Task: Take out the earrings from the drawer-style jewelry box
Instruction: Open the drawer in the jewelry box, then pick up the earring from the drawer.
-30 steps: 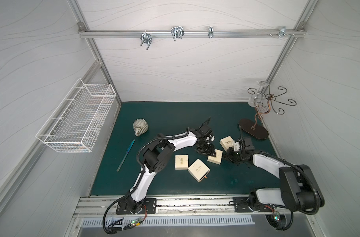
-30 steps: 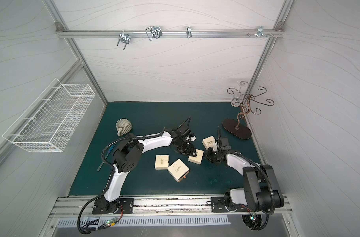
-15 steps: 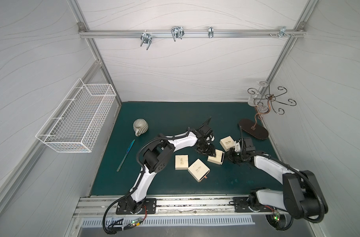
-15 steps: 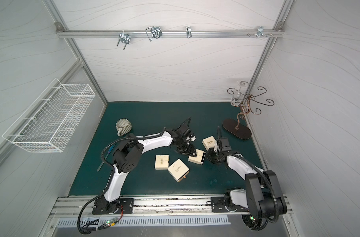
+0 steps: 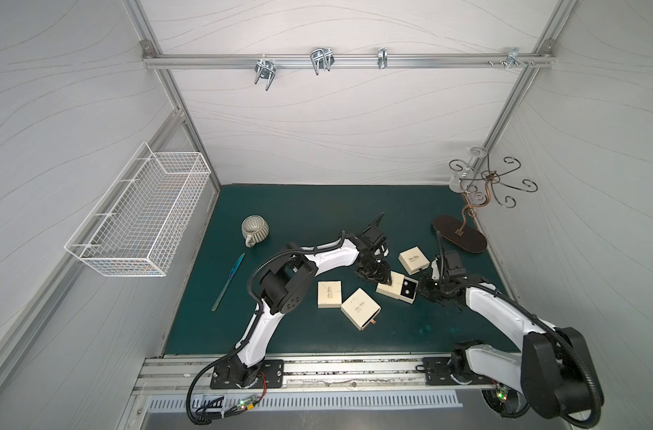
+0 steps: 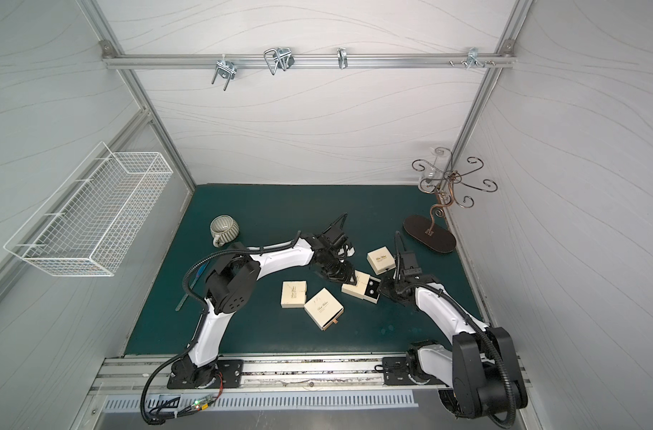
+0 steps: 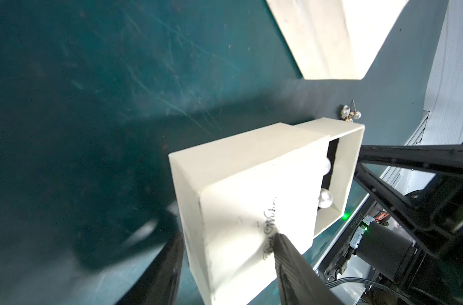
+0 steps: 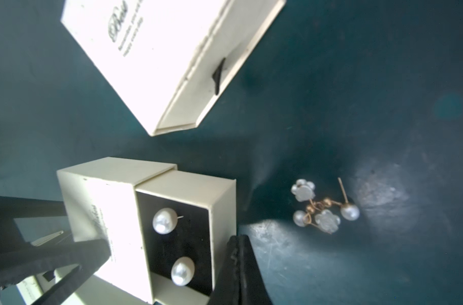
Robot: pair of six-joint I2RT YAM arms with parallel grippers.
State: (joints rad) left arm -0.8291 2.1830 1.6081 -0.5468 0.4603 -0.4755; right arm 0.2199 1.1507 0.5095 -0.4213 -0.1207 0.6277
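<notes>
The cream jewelry box (image 5: 389, 286) lies mid-mat with its drawer (image 5: 407, 291) slid partway out of the sleeve. Two pearl earrings (image 8: 165, 220) sit on the drawer's black lining, also seen in the left wrist view (image 7: 325, 198). My left gripper (image 7: 225, 250) is shut on the sleeve, one finger (image 7: 285, 253) on the printed top and the other on the side. My right gripper (image 8: 238, 245) is shut, its tips pressed together against the drawer's front wall; whatever they pinch is hidden. More small earrings (image 8: 325, 208) lie loose on the mat beside the drawer.
Three more cream boxes lie around: one behind (image 5: 413, 260), two nearer the front (image 5: 329, 294) (image 5: 360, 308). A grey mug (image 5: 255, 228) and a thin blue tool (image 5: 229, 282) are at the left. A metal jewelry stand (image 5: 459, 233) stands at back right, a wire basket (image 5: 142, 219) on the left wall.
The drawer has slid out of the sleeve toward the right gripper, baring the black lining and two pearls. The right arm drew back a little. The left gripper kept its hold.
</notes>
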